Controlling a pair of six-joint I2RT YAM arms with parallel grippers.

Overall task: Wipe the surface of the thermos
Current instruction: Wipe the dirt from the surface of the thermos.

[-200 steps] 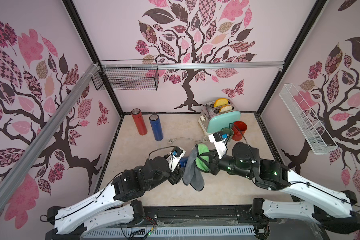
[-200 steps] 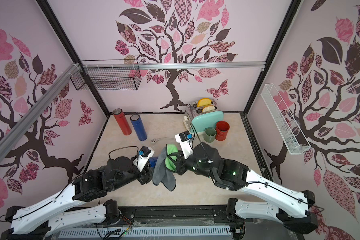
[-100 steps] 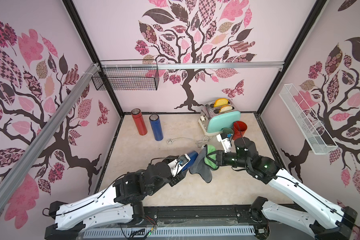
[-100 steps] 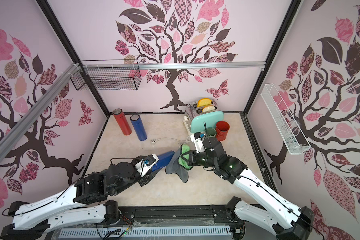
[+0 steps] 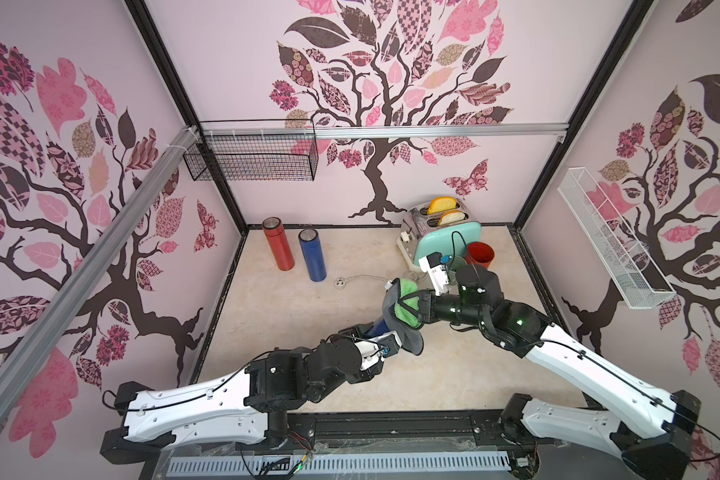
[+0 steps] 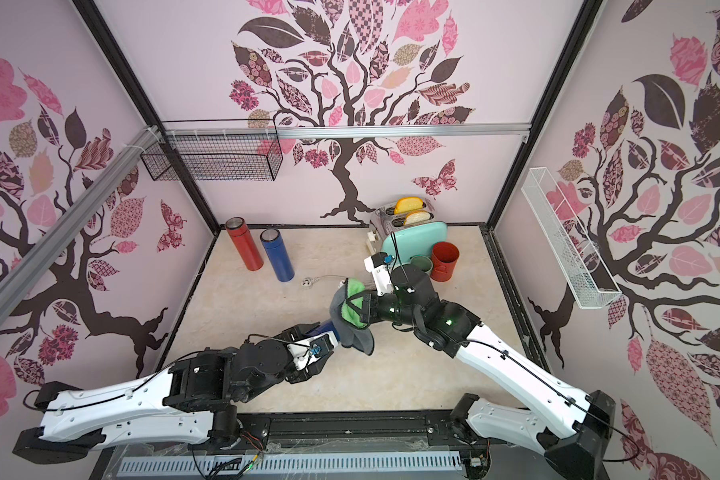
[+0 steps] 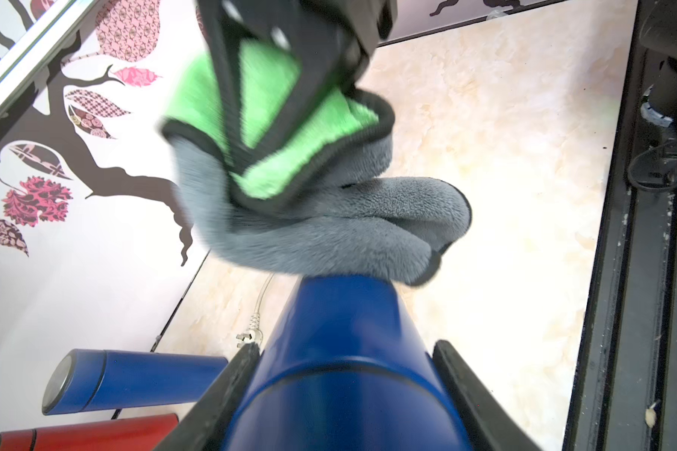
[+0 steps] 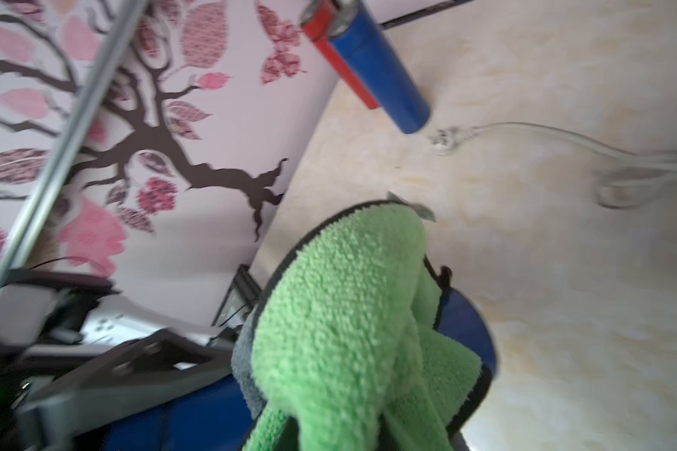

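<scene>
my left gripper (image 7: pixel 344 349) is clamped around the blue thermos (image 7: pixel 344 398), holding it tilted above the table (image 5: pixel 287 299) centre. my right gripper (image 5: pixel 410 311) pinches the green-and-grey cloth (image 7: pixel 329 230), which lies against the thermos's far end.

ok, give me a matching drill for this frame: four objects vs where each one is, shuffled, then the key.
1 cloth
2 blue thermos under the cloth
3 red thermos
4 red cup

A beside the toaster
B pinched in right jaws
C clamped in left jaws
D upright at the back, next to the standing blue thermos

Pairs: 1-B, 2-C, 3-D, 4-A
</scene>
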